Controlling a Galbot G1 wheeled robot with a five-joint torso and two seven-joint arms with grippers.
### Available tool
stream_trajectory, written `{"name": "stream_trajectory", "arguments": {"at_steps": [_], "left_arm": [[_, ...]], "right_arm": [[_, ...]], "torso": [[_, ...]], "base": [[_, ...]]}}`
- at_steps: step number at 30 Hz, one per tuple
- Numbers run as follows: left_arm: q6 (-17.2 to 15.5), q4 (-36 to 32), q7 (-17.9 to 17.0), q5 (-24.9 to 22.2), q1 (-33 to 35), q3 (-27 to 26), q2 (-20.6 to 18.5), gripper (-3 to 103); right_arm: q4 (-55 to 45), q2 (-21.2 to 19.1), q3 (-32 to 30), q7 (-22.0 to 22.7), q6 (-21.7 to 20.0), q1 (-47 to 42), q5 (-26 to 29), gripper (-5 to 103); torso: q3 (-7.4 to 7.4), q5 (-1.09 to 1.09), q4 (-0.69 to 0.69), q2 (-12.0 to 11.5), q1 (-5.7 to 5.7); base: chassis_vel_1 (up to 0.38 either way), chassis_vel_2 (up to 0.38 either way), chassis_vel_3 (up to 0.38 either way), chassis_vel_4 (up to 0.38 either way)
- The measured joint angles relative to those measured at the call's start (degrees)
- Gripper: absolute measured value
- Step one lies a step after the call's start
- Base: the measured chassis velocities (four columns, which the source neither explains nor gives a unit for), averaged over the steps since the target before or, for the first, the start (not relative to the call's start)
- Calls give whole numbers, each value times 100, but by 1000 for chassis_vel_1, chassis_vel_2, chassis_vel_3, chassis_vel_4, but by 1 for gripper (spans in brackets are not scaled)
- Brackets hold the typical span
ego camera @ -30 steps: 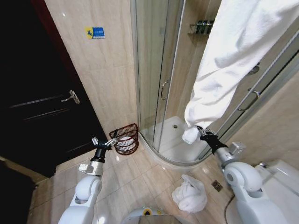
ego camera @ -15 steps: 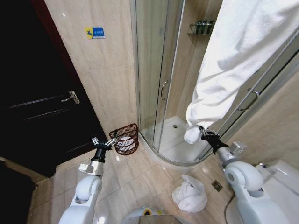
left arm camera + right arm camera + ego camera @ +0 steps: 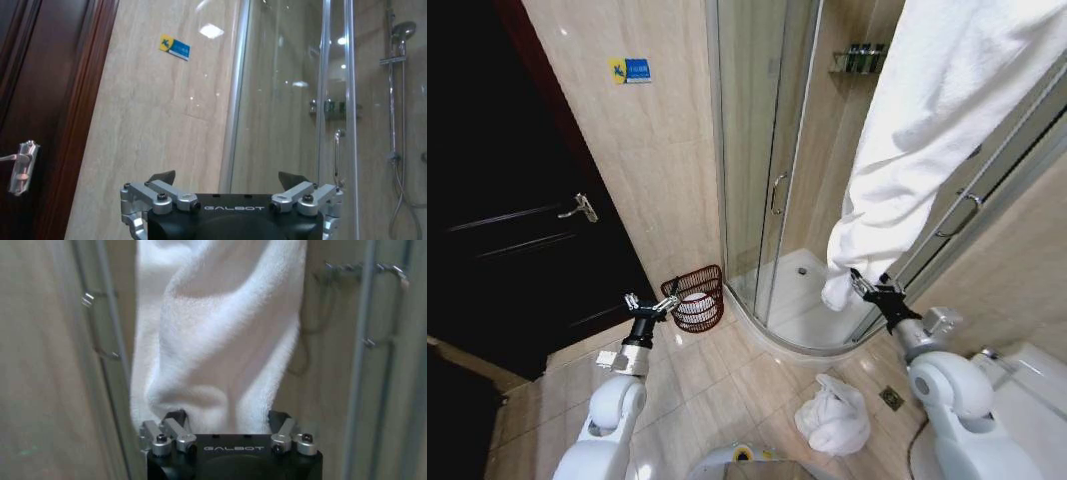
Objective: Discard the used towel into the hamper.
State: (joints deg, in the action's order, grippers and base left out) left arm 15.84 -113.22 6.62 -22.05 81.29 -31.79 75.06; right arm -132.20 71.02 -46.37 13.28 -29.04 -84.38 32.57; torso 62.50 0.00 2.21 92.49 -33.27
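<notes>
A long white towel (image 3: 917,130) hangs down from the upper right in front of the shower, and its lower end (image 3: 837,290) dangles just beside my right gripper (image 3: 870,288). That gripper (image 3: 227,422) is open, its fingers spread on either side of the towel's (image 3: 220,330) bottom fold. A second white towel (image 3: 834,418) lies crumpled on the floor tiles. The hamper (image 3: 695,297), a dark reddish-brown ribbed basket with something white inside, stands at the foot of the wall. My left gripper (image 3: 649,305) is raised just left of it, open and holding nothing (image 3: 227,177).
A curved glass shower enclosure (image 3: 757,150) with a raised white tray (image 3: 799,300) stands to the right of the hamper. A dark wooden door (image 3: 507,230) is on the left and a toilet (image 3: 1037,400) at the lower right. A floor drain (image 3: 892,397) sits near the crumpled towel.
My right gripper has drawn slightly right and away from the towel's lower end, and its fingers now stand spread. The left arm has not moved.
</notes>
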Motion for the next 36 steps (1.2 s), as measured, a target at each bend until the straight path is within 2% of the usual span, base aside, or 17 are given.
{"name": "stream_trajectory", "arguments": {"at_steps": [1,4,5,7,9,15,18,19,21,22,23,24,27,28,32,33,36], "left_arm": [[0,0,0,0,0,0,0,100],[-9,-3,1,-13,-12,0,-11,100],[-9,-3,1,-13,-12,0,-11,100],[-14,-9,1,-23,-14,7,-15,100],[-15,-9,2,-23,-15,13,-16,100],[-16,-9,8,-22,-16,35,-7,100],[-24,-9,15,-6,-16,47,-9,100],[-24,-9,15,-6,-16,47,-9,100],[-30,-10,16,3,-20,45,-9,100],[-65,-44,16,6,-14,35,-10,100],[-93,-73,17,6,-6,22,-13,100],[-93,-73,17,6,-6,22,-13,100],[-128,-98,13,6,-2,-22,-18,100],[-128,-98,13,6,-2,-22,-18,100],[-144,-95,10,51,0,-29,15,100],[-144,-95,10,51,0,-29,15,100],[-148,-86,8,102,3,-27,41,100]], "right_arm": [[0,0,0,0,0,0,0,77],[-78,88,75,654,-401,61,67,93],[-78,88,75,654,-401,61,67,93],[-184,64,118,1202,-504,158,131,100],[-227,33,99,1290,-485,179,128,100],[-400,-178,-81,1213,-57,148,-87,100],[-432,-543,-252,638,459,214,-244,100],[-432,-543,-252,638,459,214,-244,100],[-297,-872,-335,334,738,362,-256,100],[-111,-1237,-391,259,847,555,-205,100],[45,-1540,-443,258,856,752,-73,100],[45,-1540,-443,258,856,752,-73,100],[480,-2320,-554,344,771,1329,305,100],[480,-2320,-554,344,771,1329,305,100],[941,-3044,-540,420,697,2015,802,100],[941,-3044,-540,420,697,2015,802,100],[1230,-3447,-407,164,722,2561,1518,100]], "torso": [[0,0,0,0,0],[0,0,0,0,0],[0,0,0,0,0],[0,0,1,0,0],[0,0,1,0,0],[0,0,0,0,0],[0,2,-1,0,0],[0,2,-1,0,0],[0,0,0,0,0],[0,1,1,0,0],[1,4,0,0,0],[1,4,0,0,0],[1,1,1,0,-1],[1,1,1,0,-1],[1,2,0,-1,-2],[1,2,0,-1,-2],[1,1,1,-1,-1]], "base": [[0,0,0,0],[0,0,0,0],[0,0,0,0],[0,0,0,0],[0,0,0,0],[0,0,0,0],[0,0,0,0],[0,0,0,0],[0,0,0,0],[0,0,0,0],[0,0,0,0],[0,0,0,0],[0,0,0,0],[0,0,0,0],[0,0,0,0],[0,0,0,0],[0,0,0,0]]}}
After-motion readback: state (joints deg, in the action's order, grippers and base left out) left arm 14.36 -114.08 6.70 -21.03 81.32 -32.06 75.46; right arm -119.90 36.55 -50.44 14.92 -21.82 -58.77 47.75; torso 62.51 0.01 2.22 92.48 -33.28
